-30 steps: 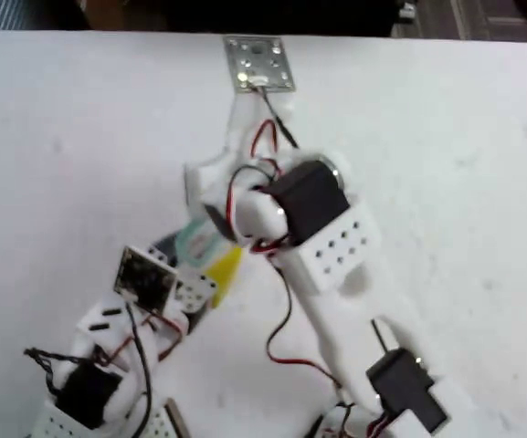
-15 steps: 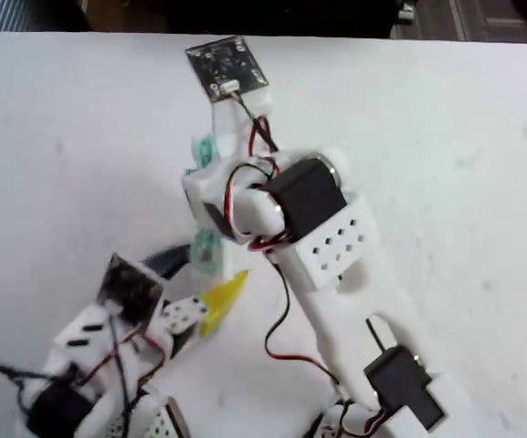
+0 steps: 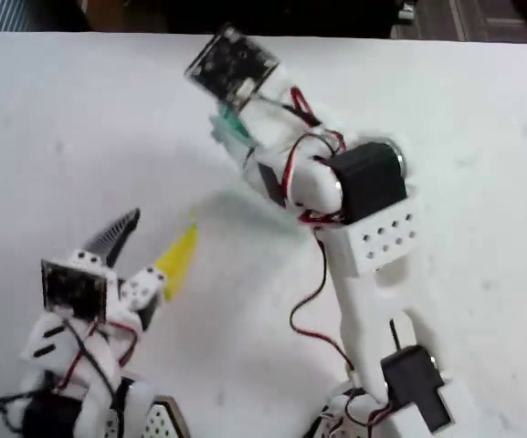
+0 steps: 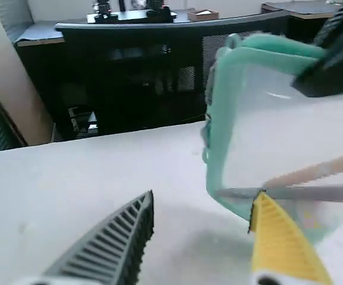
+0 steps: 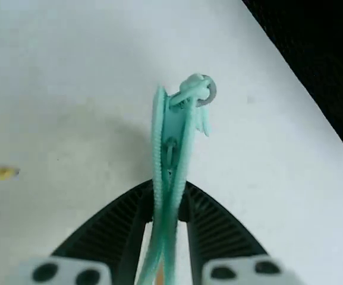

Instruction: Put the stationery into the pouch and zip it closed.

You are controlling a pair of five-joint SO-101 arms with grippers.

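The pouch is teal with a clear window, and a few pens and a pencil show inside it. It hangs off the table with my right gripper shut on its edge; its zipper pull sits at the far end. In the high view the pouch pokes out under the right wrist near the table's back centre. My left gripper stands open at the front left, one finger black and one yellow. It holds nothing and sits a short way from the pouch, which it faces.
The white table lies bare to the left and at the far right. The right arm stretches from the front edge to the back centre. A dark desk and chairs stand beyond the table's far edge.
The right arm has lifted the pouch and carried it toward the table's back. The left gripper has pulled away from the pouch toward the front left.
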